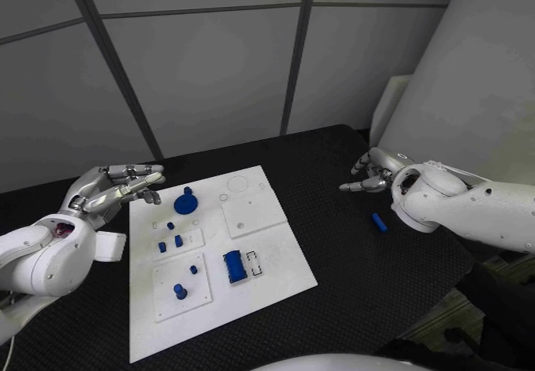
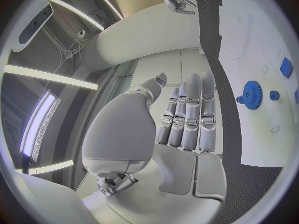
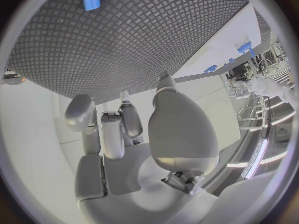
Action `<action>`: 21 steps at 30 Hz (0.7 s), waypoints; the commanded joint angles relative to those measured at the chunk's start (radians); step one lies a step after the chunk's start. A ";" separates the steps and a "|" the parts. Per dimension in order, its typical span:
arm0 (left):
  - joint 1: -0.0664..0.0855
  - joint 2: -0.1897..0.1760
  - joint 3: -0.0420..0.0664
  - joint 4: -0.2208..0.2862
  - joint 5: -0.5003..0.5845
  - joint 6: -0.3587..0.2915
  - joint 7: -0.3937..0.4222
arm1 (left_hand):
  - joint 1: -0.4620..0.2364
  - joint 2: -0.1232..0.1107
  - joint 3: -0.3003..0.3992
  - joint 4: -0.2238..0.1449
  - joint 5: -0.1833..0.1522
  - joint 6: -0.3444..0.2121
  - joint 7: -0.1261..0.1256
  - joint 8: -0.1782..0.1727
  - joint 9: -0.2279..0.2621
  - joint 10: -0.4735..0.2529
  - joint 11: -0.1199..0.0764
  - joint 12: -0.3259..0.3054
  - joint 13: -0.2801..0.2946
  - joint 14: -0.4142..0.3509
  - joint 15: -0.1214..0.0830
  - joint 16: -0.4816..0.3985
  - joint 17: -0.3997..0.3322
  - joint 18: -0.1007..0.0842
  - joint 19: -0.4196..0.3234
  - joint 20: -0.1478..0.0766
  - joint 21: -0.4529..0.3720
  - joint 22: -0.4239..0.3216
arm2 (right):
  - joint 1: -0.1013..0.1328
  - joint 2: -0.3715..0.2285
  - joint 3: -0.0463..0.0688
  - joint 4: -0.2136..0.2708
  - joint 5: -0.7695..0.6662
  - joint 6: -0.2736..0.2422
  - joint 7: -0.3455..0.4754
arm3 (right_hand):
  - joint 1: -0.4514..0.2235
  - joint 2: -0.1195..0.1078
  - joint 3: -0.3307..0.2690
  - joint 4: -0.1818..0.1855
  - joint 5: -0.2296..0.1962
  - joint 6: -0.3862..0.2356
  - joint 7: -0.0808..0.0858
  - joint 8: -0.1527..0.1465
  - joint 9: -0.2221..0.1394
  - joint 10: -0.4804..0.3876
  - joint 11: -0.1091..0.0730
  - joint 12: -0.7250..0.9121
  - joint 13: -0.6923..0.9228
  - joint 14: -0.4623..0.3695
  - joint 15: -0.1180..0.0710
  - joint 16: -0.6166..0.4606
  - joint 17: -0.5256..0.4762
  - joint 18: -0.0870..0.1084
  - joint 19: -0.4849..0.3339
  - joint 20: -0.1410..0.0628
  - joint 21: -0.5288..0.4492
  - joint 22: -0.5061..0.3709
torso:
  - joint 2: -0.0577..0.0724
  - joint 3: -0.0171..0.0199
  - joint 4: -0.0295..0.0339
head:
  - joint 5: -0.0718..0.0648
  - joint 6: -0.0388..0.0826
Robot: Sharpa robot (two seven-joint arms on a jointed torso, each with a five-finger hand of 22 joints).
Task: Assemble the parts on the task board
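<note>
Head camera: high, looking down on the white board [image 1: 223,255] with a hand at either side. Left wrist camera: close behind the left hand [image 2: 187,114], facing past its fingers to the board [image 2: 261,84]. Right wrist camera: close behind the right hand [image 3: 124,129], sharing the board's edge [image 3: 230,50].

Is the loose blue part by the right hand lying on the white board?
No, that blue part lies on the black table, off the board and near the right hand.
</note>
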 commanded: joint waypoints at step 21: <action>0.000 0.005 0.000 0.001 0.002 0.005 0.006 | -0.008 0.005 -0.010 0.002 -0.005 -0.006 -0.001 0.005 0.001 -0.008 0.003 0.006 0.001 -0.005 0.005 -0.002 -0.001 -0.018 0.000 0.005 -0.006 -0.001 | 0.021 -0.069 0.000 0.013 -0.025 0.109 -0.054 | 0.088 0.067 0.034 -0.009 0.058 0.127 -0.037 0.058 0.001 -0.010 -0.025 -0.031 0.031 0.073 -0.018 -0.017 0.120 0.005 -0.011 -0.016 -0.026 -0.023 | 0.001 -0.0002 -0.0024 | -0.071 0.001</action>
